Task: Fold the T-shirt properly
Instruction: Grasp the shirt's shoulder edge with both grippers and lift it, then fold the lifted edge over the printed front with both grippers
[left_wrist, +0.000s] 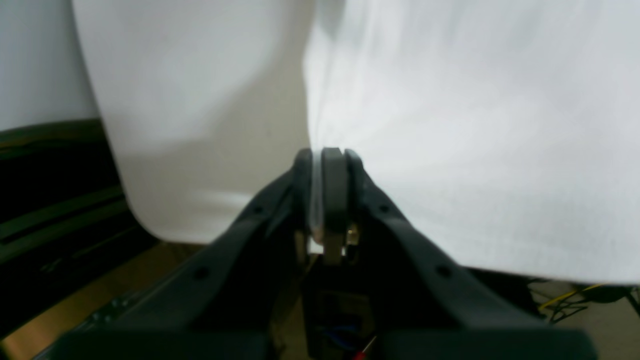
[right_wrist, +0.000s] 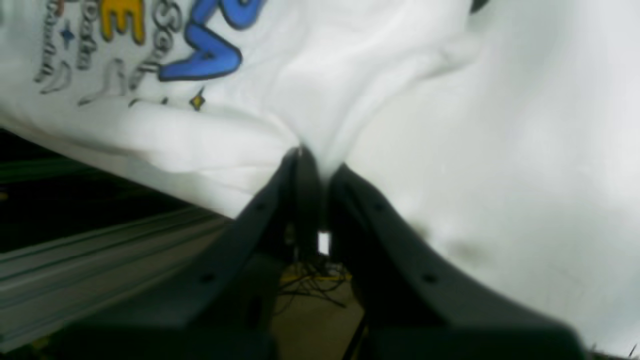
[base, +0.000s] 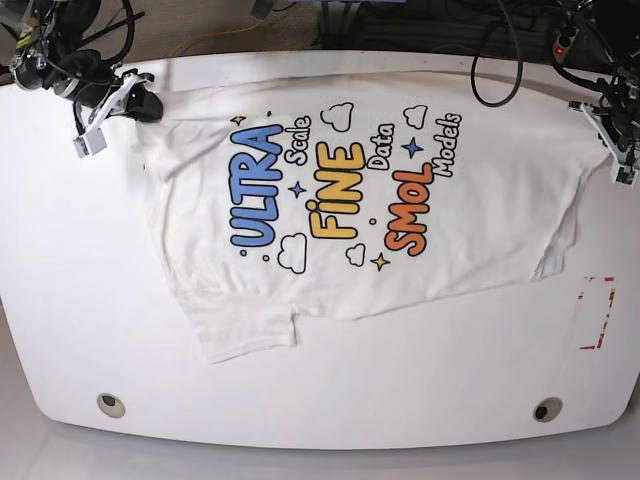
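The white T-shirt (base: 340, 270) is held up at its far side, its near part on the white table (base: 80, 300), its blue, yellow and orange print facing up. At the far left corner of the cloth, my right gripper (base: 150, 103) is shut on it. The right wrist view shows that gripper (right_wrist: 315, 155) pinching a bunched fold of the T-shirt (right_wrist: 450, 125) beside the blue letters. At the far right corner my left gripper (base: 592, 115) holds the cloth too. Seen from the left wrist, this gripper (left_wrist: 325, 152) clamps a thin edge of the plain white T-shirt (left_wrist: 475, 125).
A red-outlined rectangle (base: 597, 312) is marked on the table at the right. Two round fittings (base: 111, 404) (base: 547, 409) sit near the front edge. Cables (base: 500, 60) hang over the back edge, and dark rails (right_wrist: 75, 260) run below the table.
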